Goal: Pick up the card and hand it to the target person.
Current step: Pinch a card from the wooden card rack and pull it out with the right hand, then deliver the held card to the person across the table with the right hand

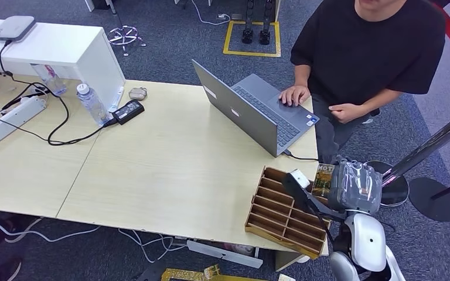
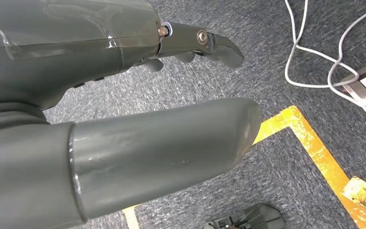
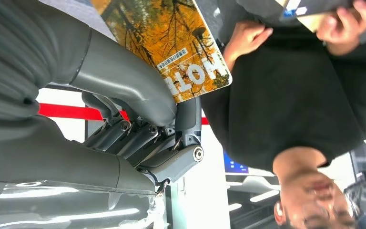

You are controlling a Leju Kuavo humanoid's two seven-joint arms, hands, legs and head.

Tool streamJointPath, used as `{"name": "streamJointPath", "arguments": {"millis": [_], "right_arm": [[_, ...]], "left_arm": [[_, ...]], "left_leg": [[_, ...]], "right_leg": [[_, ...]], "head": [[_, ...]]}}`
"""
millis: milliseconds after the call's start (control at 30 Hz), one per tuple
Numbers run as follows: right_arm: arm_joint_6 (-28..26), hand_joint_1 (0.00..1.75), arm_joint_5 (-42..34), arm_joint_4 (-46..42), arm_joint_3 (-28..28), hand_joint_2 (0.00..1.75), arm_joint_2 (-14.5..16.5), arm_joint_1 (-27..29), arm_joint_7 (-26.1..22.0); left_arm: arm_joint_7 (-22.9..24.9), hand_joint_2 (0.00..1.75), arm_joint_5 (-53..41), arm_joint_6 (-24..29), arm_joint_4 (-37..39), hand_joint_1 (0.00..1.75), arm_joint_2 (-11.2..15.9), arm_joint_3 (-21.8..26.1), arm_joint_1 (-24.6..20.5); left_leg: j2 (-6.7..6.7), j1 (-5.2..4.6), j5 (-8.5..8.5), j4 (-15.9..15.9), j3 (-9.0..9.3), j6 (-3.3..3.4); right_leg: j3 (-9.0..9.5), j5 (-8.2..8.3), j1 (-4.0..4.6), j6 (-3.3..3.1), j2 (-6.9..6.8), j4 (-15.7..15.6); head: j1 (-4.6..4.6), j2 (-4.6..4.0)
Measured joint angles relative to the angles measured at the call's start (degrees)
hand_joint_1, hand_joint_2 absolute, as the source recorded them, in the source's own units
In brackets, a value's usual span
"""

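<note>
The pick looks done: the right hand (image 1: 360, 186), lower right of the head view, pinches one card (image 3: 171, 40) between thumb and fingers, lifted beside the slotted tray (image 1: 284, 213). The handover remains; one person (image 1: 369, 52) sits upper right at one laptop (image 1: 258, 111). The left hand (image 2: 124, 109) hangs empty, fingers apart.

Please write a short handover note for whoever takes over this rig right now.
Right hand: raised past the desk's right end, pinching the orange autumn-tree card printed "HOT" between thumb and fingers.
Left hand: hanging over grey carpet, holding nothing, fingers apart.
Brown cardboard slotted organiser: on the light wooden desk, beside the right hand.
Person in a black T-shirt: sitting at the grey laptop, one hand on it, the other free.
Done: card picked up.
Left: pass it to the person.
</note>
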Motion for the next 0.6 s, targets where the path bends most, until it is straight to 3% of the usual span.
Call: {"name": "streamJointPath", "arguments": {"millis": [267, 600], "right_arm": [[-0.2, 1.75, 0.0, -1.7, -0.1, 1.75, 0.0, -0.9, 0.3], [-4.4, 1.75, 4.3, -1.7, -1.1, 1.75, -0.1, -3.6, 0.4]], "left_arm": [[-0.1, 0.00, 0.1, 0.0, 0.0, 0.00, 0.0, 0.0, 0.0], [-0.1, 0.00, 0.0, 0.0, 0.0, 0.00, -0.4, -0.1, 0.0]], "left_leg": [[0.00, 0.00, 0.00, 0.0, 0.00, 0.00], [0.00, 0.00, 0.00, 0.0, 0.00, 0.00]], "right_leg": [[0.00, 0.00, 0.00, 0.00, 0.00, 0.0], [0.00, 0.00, 0.00, 0.00, 0.00, 0.0]], "head": [[0.00, 0.00], [0.00, 0.00]]}}
